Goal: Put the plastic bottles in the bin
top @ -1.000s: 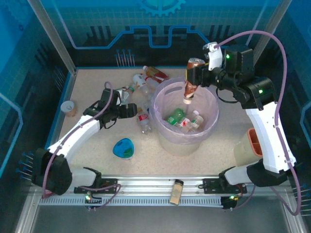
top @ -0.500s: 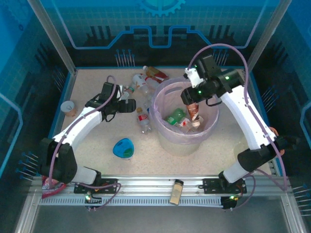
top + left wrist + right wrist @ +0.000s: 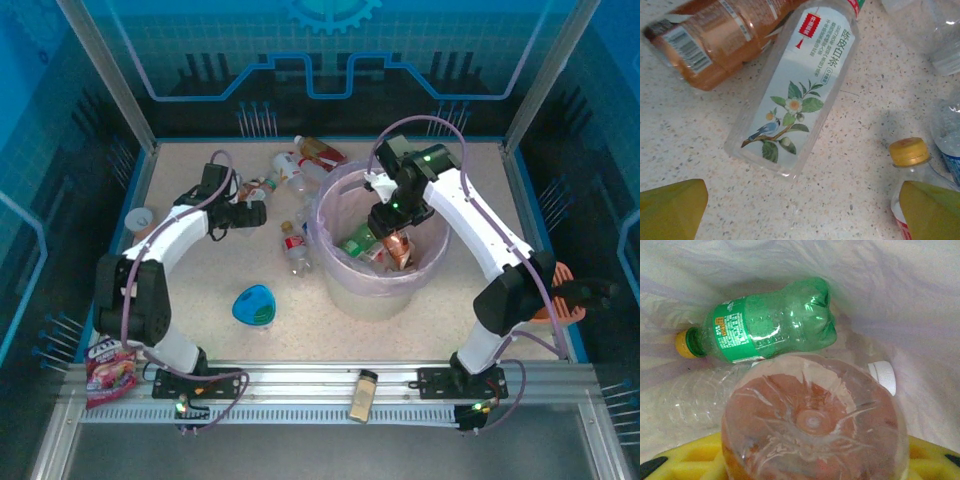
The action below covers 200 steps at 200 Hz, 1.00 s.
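Observation:
My right gripper (image 3: 392, 226) reaches down inside the bin (image 3: 330, 215), shut on a brown-labelled plastic bottle (image 3: 401, 249). That bottle's round base (image 3: 812, 425) sits between the yellow fingers (image 3: 685, 460), hiding the jaw gap. Under it lie a green bottle (image 3: 770, 322), a clear bottle and a white cap (image 3: 883, 376). My left gripper (image 3: 258, 212) hovers open over the table left of the bin, nothing between its fingertips (image 3: 672, 210). Just ahead of it lie a white-labelled bottle with a bird picture (image 3: 795, 95), a brown bottle (image 3: 715, 35) and a yellow-capped bottle (image 3: 910, 152). More bottles (image 3: 300, 165) lie behind.
A red-labelled bottle (image 3: 293, 246) lies between the left gripper and the bin. A blue teardrop dish (image 3: 254, 305) sits at the near middle, a paper cup (image 3: 142, 220) at the far left. A small jar (image 3: 363, 395) rests on the front rail, a snack packet (image 3: 110, 365) at the near left.
The right arm has swung in and lowered the brown bottle from above the rim down into the bin. The left gripper has opened wider and shifted slightly back and left.

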Available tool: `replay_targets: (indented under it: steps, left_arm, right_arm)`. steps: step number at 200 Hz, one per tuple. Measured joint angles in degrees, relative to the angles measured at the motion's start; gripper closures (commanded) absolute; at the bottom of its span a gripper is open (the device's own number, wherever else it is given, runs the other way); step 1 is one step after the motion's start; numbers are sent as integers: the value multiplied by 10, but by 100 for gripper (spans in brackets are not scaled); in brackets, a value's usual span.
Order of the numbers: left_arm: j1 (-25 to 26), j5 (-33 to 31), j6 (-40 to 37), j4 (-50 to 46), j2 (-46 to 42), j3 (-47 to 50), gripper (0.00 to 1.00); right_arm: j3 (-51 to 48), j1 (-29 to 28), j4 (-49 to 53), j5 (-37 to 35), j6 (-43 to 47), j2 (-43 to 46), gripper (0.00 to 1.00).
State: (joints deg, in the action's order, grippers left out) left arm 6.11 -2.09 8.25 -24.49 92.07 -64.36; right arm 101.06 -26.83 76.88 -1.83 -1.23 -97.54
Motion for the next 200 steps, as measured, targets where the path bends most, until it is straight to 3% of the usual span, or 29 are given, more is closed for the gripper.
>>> replay_targets:
  steps: [24,82,121,150,200]
  left_arm:
    - [0,10,-9,6,24,-2,1]
    - [0,16,-14,9,50,-9,1]
    - [0,13,-25,10,66,-15,1]
    - [0,3,-31,16,75,-17,1]
    - [0,-3,-41,23,112,-23,3]
  right_arm:
    - [-16,-2,-6,12,-6,-1,17]
    - [12,-3,-2,23,-7,13,5]
    - [62,-5,-10,42,-10,86,2]
    - [64,3,-41,97,-20,169,2]
    - [-25,36,-140,203,-64,272,3]
